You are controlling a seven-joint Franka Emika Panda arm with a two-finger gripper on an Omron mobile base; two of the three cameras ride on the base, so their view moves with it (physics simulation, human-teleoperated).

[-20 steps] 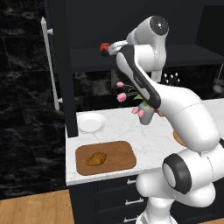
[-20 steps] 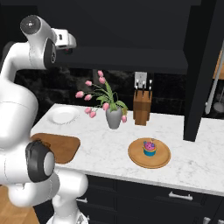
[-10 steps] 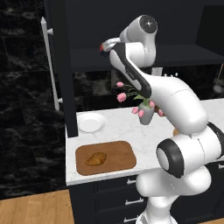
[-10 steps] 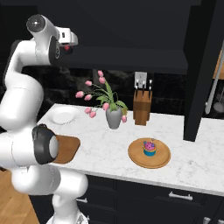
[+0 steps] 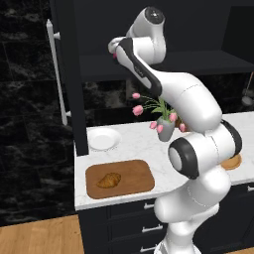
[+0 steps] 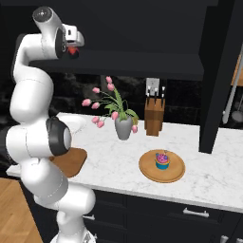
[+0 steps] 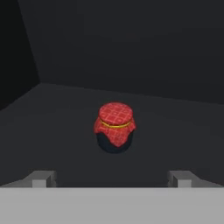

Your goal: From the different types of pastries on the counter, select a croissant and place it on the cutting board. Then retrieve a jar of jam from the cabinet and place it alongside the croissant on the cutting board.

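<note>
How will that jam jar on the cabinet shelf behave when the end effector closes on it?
The jar of jam looks squat and upright, so tipping seems unlikely. Its round body could twist or slip between the end effector fingers. The red cloth-like cover probably gives, so grip below it.

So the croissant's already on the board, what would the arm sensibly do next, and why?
Probably ease the gripper straight forward until its fingers flank the jar of jam, then close. In the hand view the jar stands upright on the cabinet shelf, centred ahead of the open fingertips but still beyond them. The croissant already lies on the cutting board.
</note>
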